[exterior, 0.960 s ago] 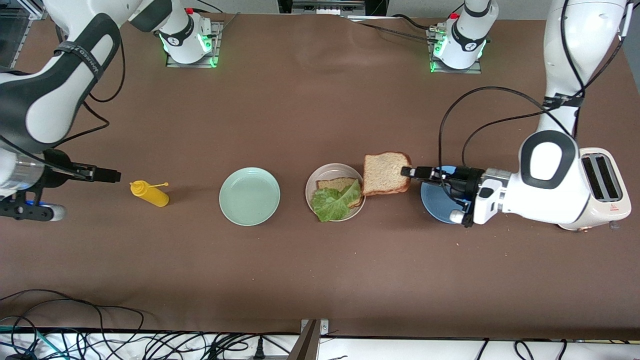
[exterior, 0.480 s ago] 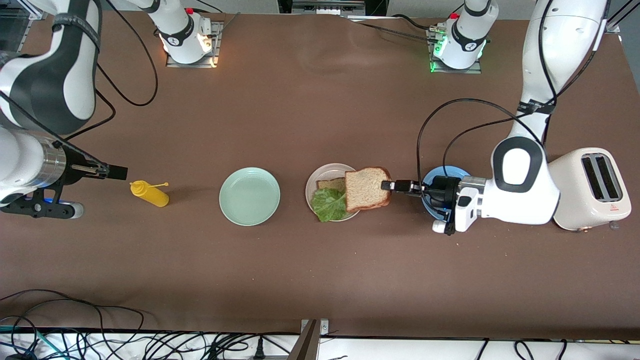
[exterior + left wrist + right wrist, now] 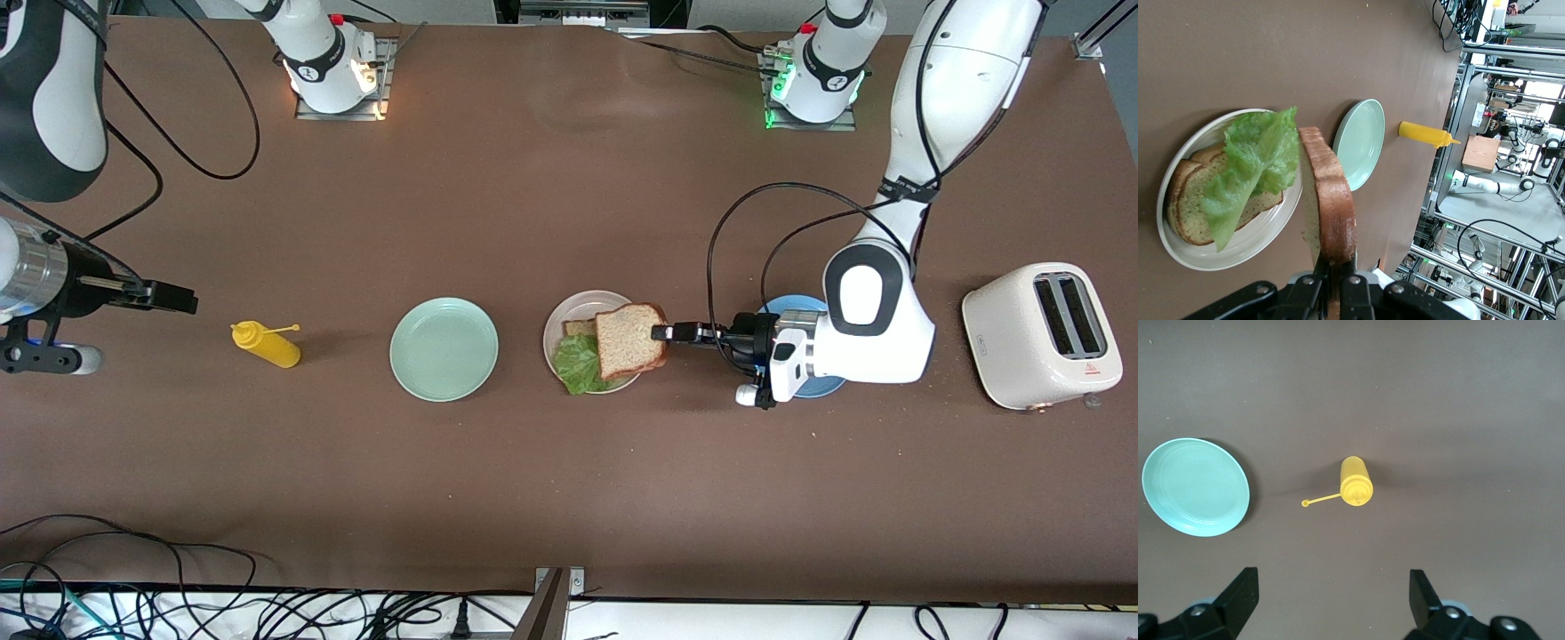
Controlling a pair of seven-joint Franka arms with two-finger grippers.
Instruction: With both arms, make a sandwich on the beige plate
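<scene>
The beige plate (image 3: 553,331) holds one bread slice (image 3: 580,327) with a green lettuce leaf (image 3: 578,366) on it. My left gripper (image 3: 662,333) is shut on the crust edge of a second bread slice (image 3: 629,340) and holds it tilted over the plate, partly covering the lettuce. In the left wrist view the held slice (image 3: 1331,200) stands edge-on in my left gripper (image 3: 1336,273), next to the plate (image 3: 1245,243), lettuce (image 3: 1251,163) and lower slice (image 3: 1191,213). My right gripper (image 3: 182,300) is open and empty (image 3: 1331,587), over the table beside the yellow bottle.
A mint-green plate (image 3: 443,348) lies beside the beige plate toward the right arm's end, then a yellow squeeze bottle (image 3: 267,345) standing upright. A blue plate (image 3: 813,388) lies under the left wrist. A white toaster (image 3: 1040,336) stands at the left arm's end.
My left gripper has carried the bread slice from beside the beige plate to over it and lowered it toward the lettuce. My right arm has barely moved.
</scene>
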